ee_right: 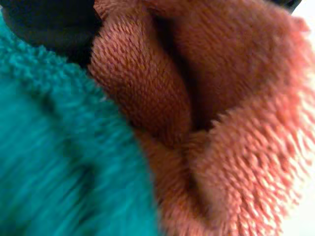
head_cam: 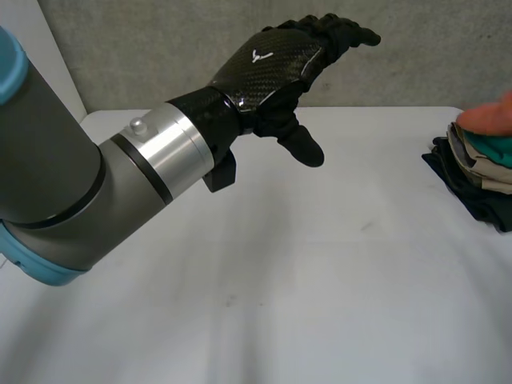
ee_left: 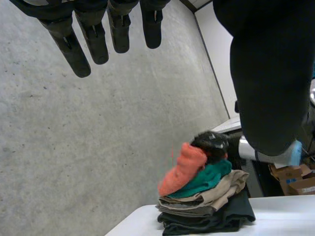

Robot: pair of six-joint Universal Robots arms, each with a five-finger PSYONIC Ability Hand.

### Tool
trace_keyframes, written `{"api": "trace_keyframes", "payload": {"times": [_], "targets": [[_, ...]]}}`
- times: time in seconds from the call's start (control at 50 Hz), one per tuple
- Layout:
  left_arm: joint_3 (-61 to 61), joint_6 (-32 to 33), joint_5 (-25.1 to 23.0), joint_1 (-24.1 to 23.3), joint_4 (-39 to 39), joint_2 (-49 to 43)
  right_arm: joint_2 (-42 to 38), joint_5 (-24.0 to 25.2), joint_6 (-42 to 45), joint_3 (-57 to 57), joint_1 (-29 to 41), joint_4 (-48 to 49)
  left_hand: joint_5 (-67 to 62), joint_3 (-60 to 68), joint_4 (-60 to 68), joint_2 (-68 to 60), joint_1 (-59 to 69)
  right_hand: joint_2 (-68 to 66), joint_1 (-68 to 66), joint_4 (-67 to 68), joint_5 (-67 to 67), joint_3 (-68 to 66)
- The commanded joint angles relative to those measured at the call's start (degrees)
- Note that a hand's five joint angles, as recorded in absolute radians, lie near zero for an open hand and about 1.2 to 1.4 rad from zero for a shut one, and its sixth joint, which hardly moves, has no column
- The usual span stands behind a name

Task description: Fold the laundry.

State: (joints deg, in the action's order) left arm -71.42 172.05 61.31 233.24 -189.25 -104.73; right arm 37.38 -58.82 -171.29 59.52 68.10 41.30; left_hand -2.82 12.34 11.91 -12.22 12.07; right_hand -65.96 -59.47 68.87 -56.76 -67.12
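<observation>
A: First, left robot hand (head_cam: 272,72)?
B: Raised above the white bench (head_cam: 280,304), spread wide, holding nothing.
A: Then right robot hand (ee_left: 211,144)?
B: Against the orange fleece cloth (ee_left: 179,169) topping the pile of folded clothes (ee_left: 206,216), above a teal fleece cloth (ee_left: 209,179), at the bench's right side; gripping or not, cannot tell.

Table (head_cam: 264,288) open — clothes stack (head_cam: 478,170) crowds right edge.
</observation>
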Motion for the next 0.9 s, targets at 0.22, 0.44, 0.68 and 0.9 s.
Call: {"api": "trace_keyframes", "payload": {"times": [0.22, 0.44, 0.68, 0.9], "targets": [[-0.74, -0.13, 0.65, -0.24, -1.30, 0.58, 4.19, 2.48, 8.43, 9.21, -0.16, 0.10, 2.82, -2.34, -1.91, 2.22, -2.07, 55.96, 49.47, -58.87, 56.76, 57.12], [-0.92, -0.13, 0.74, -0.33, -1.03, 1.90, 9.11, -1.03, 11.15, 10.71, -0.07, -6.84, 2.82, -2.34, -1.91, 2.22, -2.07, 55.96, 49.47, -58.87, 56.76, 57.12], [-1.09, -0.49, 1.00, -0.33, -0.95, 2.51, 14.12, -10.35, 17.48, 11.41, -0.33, -11.85, 2.82, -2.34, -1.91, 2.22, -2.07, 55.96, 49.47, -58.87, 56.76, 57.12], [-0.92, -1.10, 1.70, 1.69, -1.03, 4.27, 20.62, -24.23, 26.53, 6.15, 0.36, -10.29, 2.82, -2.34, -1.91, 2.22, -2.07, 55.96, 49.47, -58.87, 56.76, 57.12]]}}
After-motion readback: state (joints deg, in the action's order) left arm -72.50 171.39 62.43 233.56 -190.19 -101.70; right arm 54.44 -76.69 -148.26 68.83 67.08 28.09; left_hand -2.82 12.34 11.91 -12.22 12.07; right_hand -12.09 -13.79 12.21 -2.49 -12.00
